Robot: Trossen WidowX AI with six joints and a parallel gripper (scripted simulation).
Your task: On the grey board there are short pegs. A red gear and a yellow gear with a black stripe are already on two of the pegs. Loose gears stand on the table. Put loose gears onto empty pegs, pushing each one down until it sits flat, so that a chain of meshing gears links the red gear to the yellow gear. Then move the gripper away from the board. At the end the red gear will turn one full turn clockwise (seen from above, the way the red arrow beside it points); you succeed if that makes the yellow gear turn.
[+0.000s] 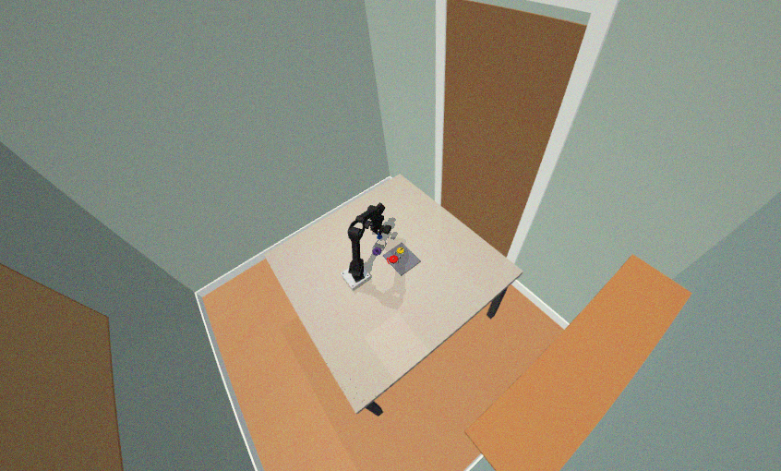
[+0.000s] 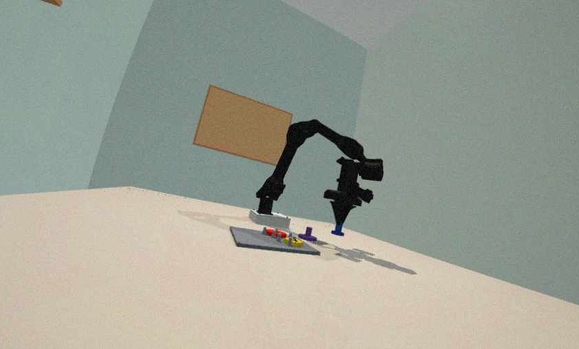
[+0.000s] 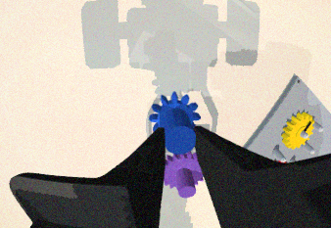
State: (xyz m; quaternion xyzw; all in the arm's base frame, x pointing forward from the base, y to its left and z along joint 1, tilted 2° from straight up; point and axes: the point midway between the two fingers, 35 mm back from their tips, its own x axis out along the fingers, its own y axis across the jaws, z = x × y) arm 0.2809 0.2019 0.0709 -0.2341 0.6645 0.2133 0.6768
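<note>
My gripper (image 2: 339, 224) (image 3: 178, 132) is shut on the handle of the blue gear (image 1: 379, 236) (image 2: 337, 233) (image 3: 176, 114) and holds it upright above the table, to the side of the board. A purple gear (image 1: 377, 251) (image 2: 307, 237) (image 3: 182, 170) with an upright handle stands on the table between the arm's base and the blue gear. The grey board (image 1: 404, 269) (image 2: 252, 239) (image 3: 266, 136) carries the red gear (image 1: 392, 259) (image 2: 276, 233), the yellow gear (image 1: 401, 250) (image 2: 293, 242) (image 3: 297, 130) with its black stripe, and several bare grey pegs. In the wrist view the right finger hides much of the board.
The arm's white base (image 1: 355, 279) (image 2: 269, 218) stands on the table (image 1: 440, 234) (image 2: 196, 281) behind the purple gear. The arm's shadow falls on the table beneath the gripper. A wooden door and walls surround the table.
</note>
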